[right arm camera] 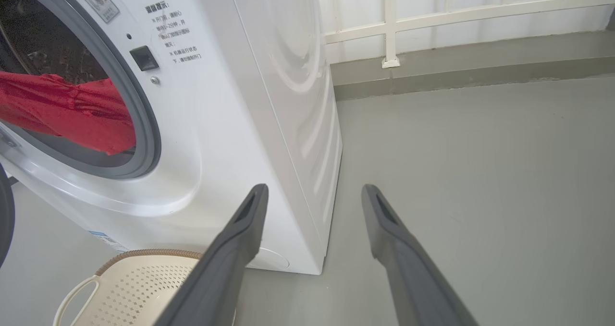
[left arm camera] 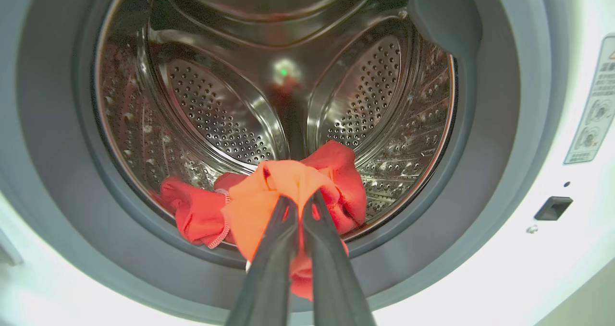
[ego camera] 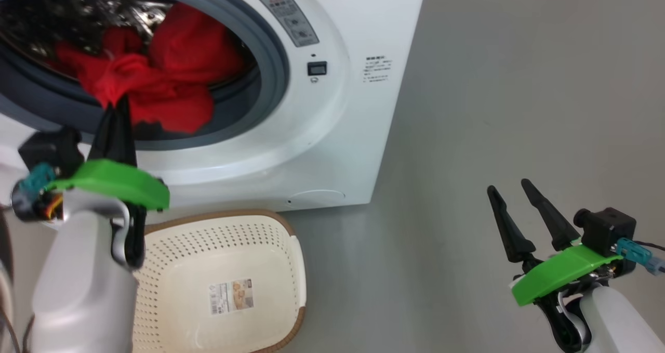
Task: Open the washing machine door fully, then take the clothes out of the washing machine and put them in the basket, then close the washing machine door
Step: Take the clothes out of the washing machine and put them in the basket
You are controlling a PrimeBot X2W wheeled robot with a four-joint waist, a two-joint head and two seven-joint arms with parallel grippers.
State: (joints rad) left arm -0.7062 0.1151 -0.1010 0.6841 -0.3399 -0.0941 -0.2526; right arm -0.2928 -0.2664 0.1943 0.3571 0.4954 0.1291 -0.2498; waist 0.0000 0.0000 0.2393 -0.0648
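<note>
left pincer (ego camera: 118, 103): long dark fingers pressed together, pinching a fold of the bright red soft clothes (ego camera: 171, 77) at the very tips.
clothes: bunched just beyond those tips and spilling over the grey seal (ego camera: 270, 56) of the big white front-loading washing machine (ego camera: 363, 30), so they look ready to be drawn out.
basket (ego camera: 171, 249): cream perforated plastic, below and behind the left pincer, probably so the load drops straight in.
right pincer (ego camera: 511, 187): spread wide and holding nothing, well apart from the left pincer, apparently keeping clear.
</note>
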